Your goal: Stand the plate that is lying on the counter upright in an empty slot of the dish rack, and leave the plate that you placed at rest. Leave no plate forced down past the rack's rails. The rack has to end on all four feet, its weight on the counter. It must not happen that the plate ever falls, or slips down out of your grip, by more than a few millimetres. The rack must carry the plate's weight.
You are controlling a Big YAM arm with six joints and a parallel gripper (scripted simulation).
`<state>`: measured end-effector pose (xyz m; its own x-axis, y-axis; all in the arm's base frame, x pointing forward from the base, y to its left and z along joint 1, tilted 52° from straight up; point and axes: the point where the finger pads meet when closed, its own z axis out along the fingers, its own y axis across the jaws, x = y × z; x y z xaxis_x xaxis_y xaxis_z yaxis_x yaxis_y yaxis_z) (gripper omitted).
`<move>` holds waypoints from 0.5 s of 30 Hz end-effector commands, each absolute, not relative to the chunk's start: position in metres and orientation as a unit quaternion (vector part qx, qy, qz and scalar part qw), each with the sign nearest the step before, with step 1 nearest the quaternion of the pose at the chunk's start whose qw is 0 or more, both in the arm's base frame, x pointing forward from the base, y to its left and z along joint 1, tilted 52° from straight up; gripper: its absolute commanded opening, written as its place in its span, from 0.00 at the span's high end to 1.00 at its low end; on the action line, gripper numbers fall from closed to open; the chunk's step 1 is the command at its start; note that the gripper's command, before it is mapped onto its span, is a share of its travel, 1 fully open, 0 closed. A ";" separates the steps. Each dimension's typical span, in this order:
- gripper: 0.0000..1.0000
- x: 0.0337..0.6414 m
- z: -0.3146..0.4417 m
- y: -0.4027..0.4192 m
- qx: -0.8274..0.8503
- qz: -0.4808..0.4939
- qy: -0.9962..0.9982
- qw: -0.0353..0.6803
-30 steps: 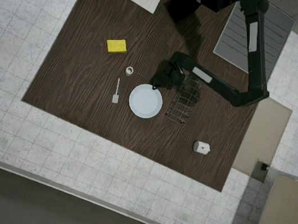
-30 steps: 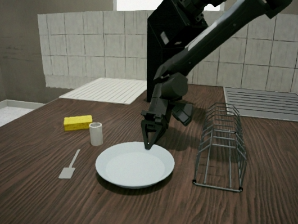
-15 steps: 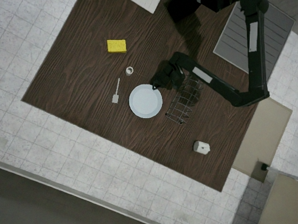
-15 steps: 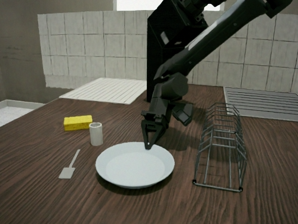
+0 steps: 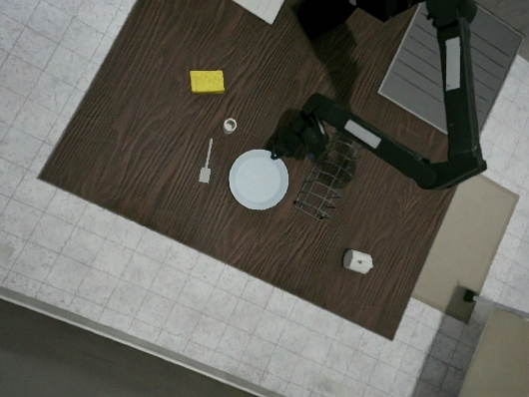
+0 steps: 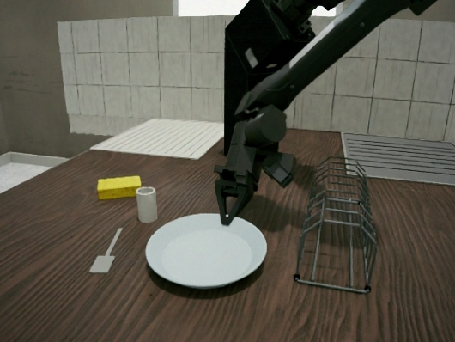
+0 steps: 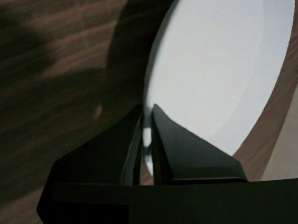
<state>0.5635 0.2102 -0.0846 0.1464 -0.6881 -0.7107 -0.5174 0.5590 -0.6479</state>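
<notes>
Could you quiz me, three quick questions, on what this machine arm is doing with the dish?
1. True or false: the plate stands in the dish rack.
2. The gripper pinches the plate's: A) middle B) rim C) underside only?
3. Which yellow thing lies behind the small cup?

Key: 1 false, it lies flat on the counter. 2 B. 3 the sponge.
</notes>
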 end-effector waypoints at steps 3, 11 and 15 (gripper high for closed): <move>1.00 0.559 -0.079 0.192 -0.478 -0.064 0.656 0.581; 1.00 0.561 -0.071 0.186 -0.494 -0.045 0.656 0.569; 1.00 0.563 -0.065 0.182 -0.506 -0.032 0.655 0.560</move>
